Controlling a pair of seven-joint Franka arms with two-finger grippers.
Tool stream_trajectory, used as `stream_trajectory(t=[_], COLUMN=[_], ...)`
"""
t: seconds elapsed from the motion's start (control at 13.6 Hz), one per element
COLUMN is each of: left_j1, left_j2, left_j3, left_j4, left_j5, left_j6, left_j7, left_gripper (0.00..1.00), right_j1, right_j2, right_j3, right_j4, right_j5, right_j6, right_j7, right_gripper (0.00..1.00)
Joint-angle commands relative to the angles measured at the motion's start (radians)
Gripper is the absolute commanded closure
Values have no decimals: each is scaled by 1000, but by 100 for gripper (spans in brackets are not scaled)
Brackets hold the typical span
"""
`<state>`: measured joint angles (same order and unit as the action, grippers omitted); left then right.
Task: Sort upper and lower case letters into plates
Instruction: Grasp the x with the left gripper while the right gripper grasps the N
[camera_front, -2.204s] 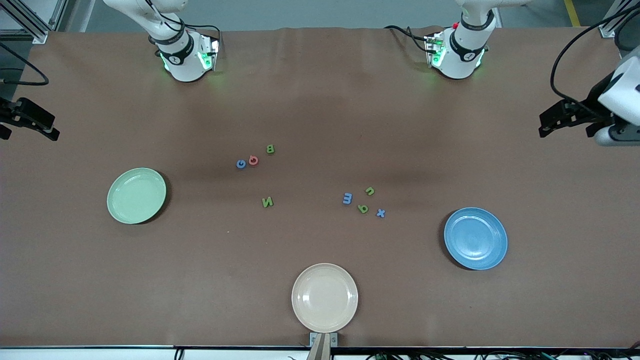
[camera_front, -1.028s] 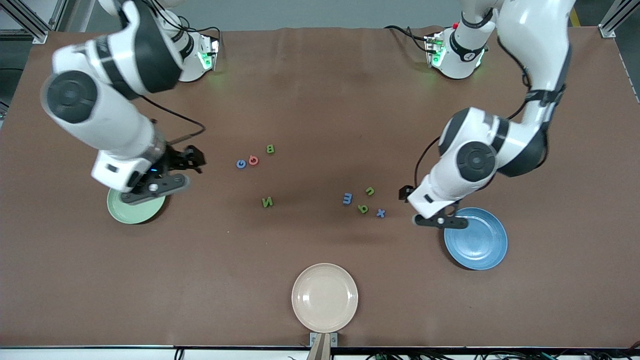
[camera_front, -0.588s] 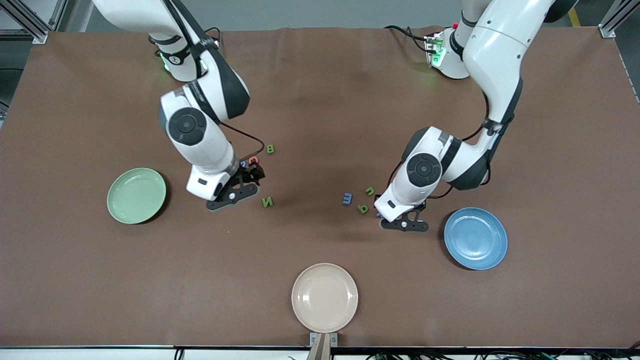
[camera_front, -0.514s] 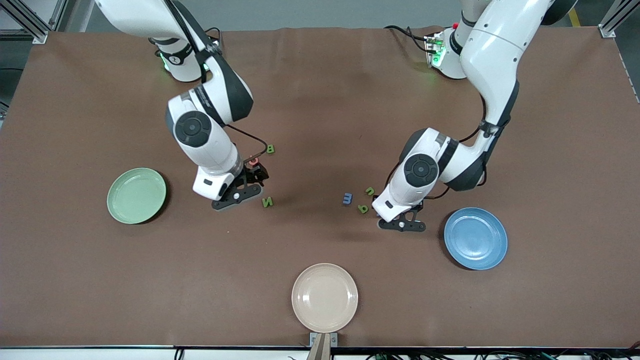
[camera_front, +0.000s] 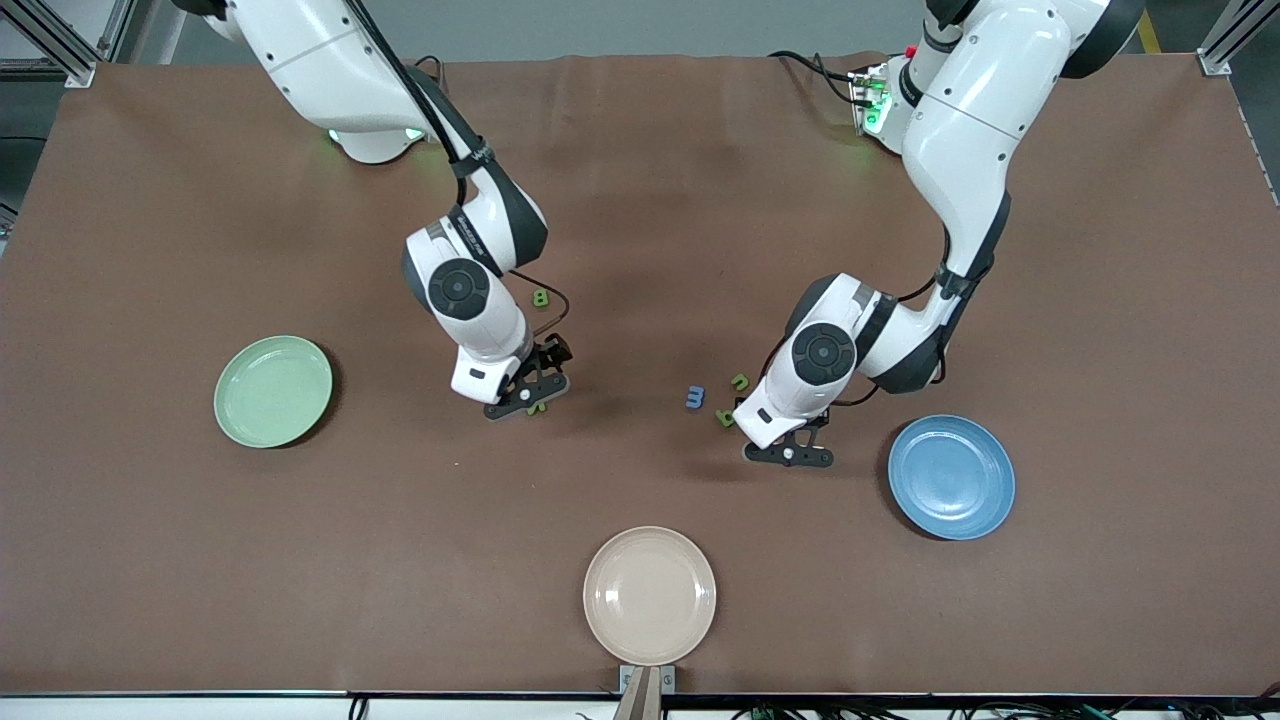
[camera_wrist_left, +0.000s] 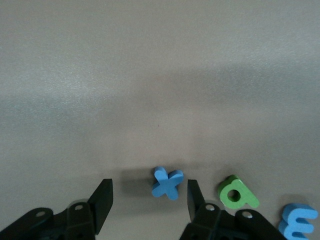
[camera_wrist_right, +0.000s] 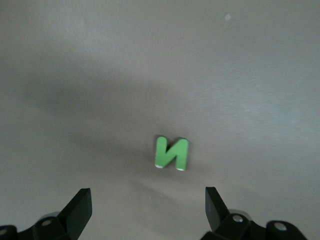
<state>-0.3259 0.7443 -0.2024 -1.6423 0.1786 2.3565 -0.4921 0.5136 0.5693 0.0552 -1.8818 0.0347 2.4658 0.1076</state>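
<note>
The mint green plate (camera_front: 273, 390) lies toward the right arm's end of the table, and the blue plate (camera_front: 951, 477) toward the left arm's end. My right gripper (camera_front: 527, 392) hovers open over the green N (camera_wrist_right: 172, 153), which lies just ahead of its fingertips (camera_wrist_right: 80, 207). My left gripper (camera_wrist_left: 148, 197) is low over the blue x (camera_wrist_left: 168, 182). The x lies between the parted jaws, close to one finger (camera_wrist_left: 194, 196) and well clear of the other. Beside the x lie a green letter (camera_front: 724, 417), a blue m (camera_front: 695, 397) and a green n (camera_front: 740, 381). A green B (camera_front: 541, 297) shows by the right arm.
A beige plate (camera_front: 650, 595) sits at the table edge nearest the front camera, midway between the other two plates. The brown tabletop (camera_front: 640, 200) stretches bare between the arms' bases.
Both arms swung in from the table's ends toward the letters. The right gripper passed two small letters and came over the N. The left gripper came down over the x and its jaws narrowed.
</note>
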Motion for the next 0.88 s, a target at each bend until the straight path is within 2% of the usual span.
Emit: stream_trajectory(t=[0.0, 0.15, 0.29, 0.37, 0.66, 0.81], left_j1=[-16, -18, -18, -18, -2, 5], left_j2=[32, 44, 55, 58, 47, 23], left_j3=[3, 3, 3, 3, 8, 15], left_j4=[38, 39, 45, 51, 79, 84], left_j5=[25, 25, 25, 25, 27, 27], left_j6=[1, 3, 3, 3, 0, -6], left_j7=[-17, -16, -17, -16, -6, -3], left_gripper=[37, 42, 43, 48, 89, 95], right_j1=[16, 13, 6, 3, -7, -7], right_j2=[35, 59, 67, 72, 103, 107], right_j3=[-8, -12, -14, -15, -15, -15], right_j4=[30, 62, 76, 84, 105, 105], right_j5=[14, -1, -6, -22, -55, -56], right_j6=[12, 2, -1, -2, -2, -2], right_j7=[1, -9, -9, -9, -5, -3], right_gripper=[0, 0, 0, 0, 0, 5])
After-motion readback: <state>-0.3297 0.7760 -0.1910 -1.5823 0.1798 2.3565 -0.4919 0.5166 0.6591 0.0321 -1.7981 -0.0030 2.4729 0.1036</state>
